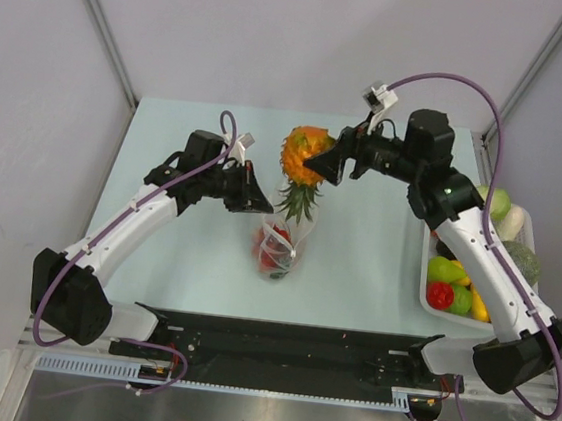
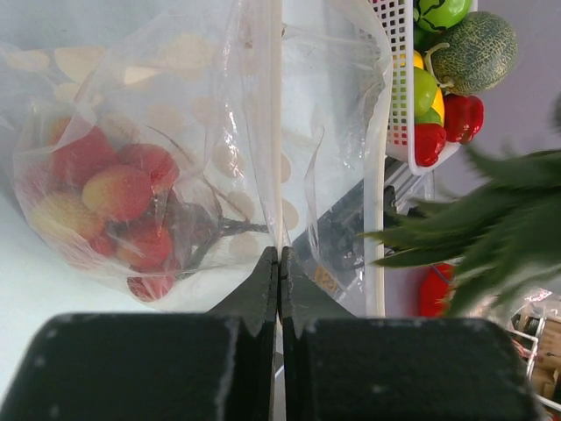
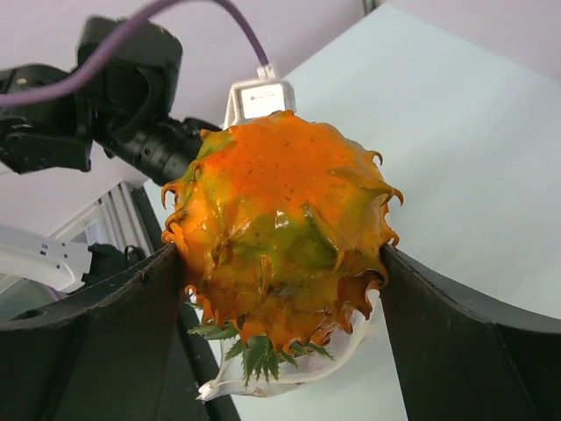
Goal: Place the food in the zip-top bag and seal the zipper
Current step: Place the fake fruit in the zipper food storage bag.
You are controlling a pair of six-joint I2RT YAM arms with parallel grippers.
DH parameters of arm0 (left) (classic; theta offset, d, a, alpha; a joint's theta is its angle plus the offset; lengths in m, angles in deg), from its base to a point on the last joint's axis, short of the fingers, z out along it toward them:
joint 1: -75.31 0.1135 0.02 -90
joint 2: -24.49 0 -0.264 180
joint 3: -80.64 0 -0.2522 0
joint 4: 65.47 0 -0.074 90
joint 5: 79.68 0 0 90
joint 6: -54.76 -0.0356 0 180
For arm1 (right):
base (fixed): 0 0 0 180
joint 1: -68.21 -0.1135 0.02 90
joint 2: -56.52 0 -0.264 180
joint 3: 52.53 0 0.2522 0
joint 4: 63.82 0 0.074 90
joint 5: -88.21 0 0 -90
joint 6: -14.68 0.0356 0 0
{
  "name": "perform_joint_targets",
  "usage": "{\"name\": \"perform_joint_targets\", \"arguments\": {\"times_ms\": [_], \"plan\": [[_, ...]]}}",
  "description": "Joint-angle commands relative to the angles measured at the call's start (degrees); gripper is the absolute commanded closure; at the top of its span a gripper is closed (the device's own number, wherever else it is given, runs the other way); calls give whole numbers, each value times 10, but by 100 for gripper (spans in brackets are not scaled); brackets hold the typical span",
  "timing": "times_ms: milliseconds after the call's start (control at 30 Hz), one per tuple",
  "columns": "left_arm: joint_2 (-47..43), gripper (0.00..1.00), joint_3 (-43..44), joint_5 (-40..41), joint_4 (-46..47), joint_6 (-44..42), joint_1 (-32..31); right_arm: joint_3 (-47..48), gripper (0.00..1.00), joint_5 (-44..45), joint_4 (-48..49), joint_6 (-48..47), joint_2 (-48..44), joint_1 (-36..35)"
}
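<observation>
The zip-top bag (image 1: 280, 243) stands on the counter (image 1: 186, 251) about midway between its left and right edges, nearer the near edge than the far one. Several red berries (image 2: 114, 197) already lie in its bottom. The left end effector (image 2: 279, 263) is closed flat on a fold of the bag's clear film, pinching one side so that the mouth is held up and open. The zipper strip itself cannot be made out.

The right end effector (image 1: 321, 161) grips the orange ruffled piece (image 3: 285, 228) with its jaws spread wide on either flank. It holds the piece in the air just above the bag's mouth, green leaf crown pointing down. More food sits in the white tray (image 1: 424, 286) at the counter's right edge.

The orange piece looks like hard, glossy, light plastic. Its smooth skin could slip, but the curled ruffles give the fingers some bite, so a hold across its widest part seems right. It is broad next to the bag's mouth, so the fit will likely be tight.

The bag is thin, limp and crinkly and will not stand by itself. It is best held at the rim beside the closure, where the film is stiffest. A pinch lower down would likely just gather slack.
</observation>
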Motion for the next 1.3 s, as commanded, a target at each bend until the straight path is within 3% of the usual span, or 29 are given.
{"name": "perform_joint_targets", "arguments": {"times_ms": [0, 367, 700, 833, 1067, 1267], "plan": [[-9, 100, 2, -15, 17, 12, -1, -25, 100, 30, 42, 21, 7, -21], [-22, 100, -12, -29, 40, 33, 7, -155, 100, 80, 96, 39, -6, -77], [-58, 100, -42, -10, 73, 69, 7, -167, 100, 175, 68, 127, 3, -84], [-65, 100, -58, -19, 89, 104, 8, -171, 100, 218, 147, 73, -15, -93], [-69, 100, -65, -14, 112, 164, 25, -229, 100, 228, 173, -27, -43, -141], [-78, 100, -65, -2, 116, 191, 37, -256, 100, 194, 140, 13, -48, -151]]}}
